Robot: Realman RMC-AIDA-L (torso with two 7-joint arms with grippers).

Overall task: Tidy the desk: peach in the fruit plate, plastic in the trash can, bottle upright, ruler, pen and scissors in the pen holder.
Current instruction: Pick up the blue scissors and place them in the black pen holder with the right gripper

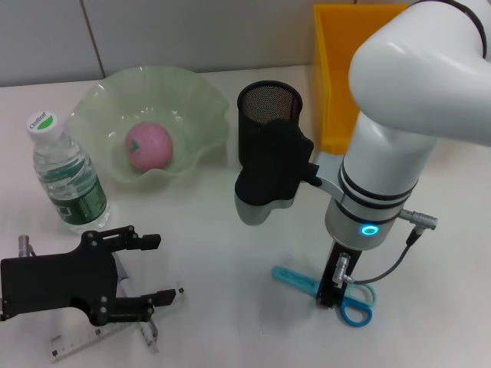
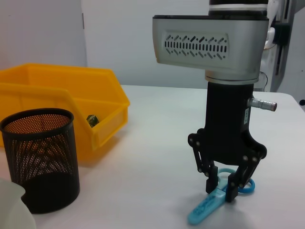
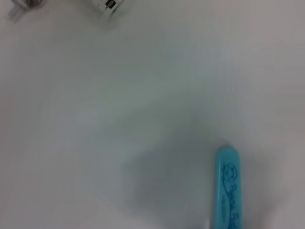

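Note:
My right gripper [image 1: 331, 297] points straight down at the table, shut on the blue scissors [image 1: 354, 300]. In the left wrist view its fingertips [image 2: 232, 191] pinch the scissors [image 2: 209, 207] just below the handle rings. The black mesh pen holder [image 1: 268, 123] stands behind it, partly hidden by the arm. A pink peach [image 1: 149, 146] lies in the green fruit plate [image 1: 201, 100]. The bottle [image 1: 66, 176] stands upright at the left. My left gripper [image 1: 153, 271] hovers open over the clear ruler [image 1: 77, 343]. The yellow trash can [image 1: 341, 69] is at the back right.
A small crumpled item [image 2: 92, 120] lies inside the yellow bin [image 2: 62, 95]. A pale slim object [image 1: 125, 285] shows under the left gripper, beside the ruler. The right arm's big white link [image 1: 414, 84] overhangs the bin and table. Bare table lies between the two grippers.

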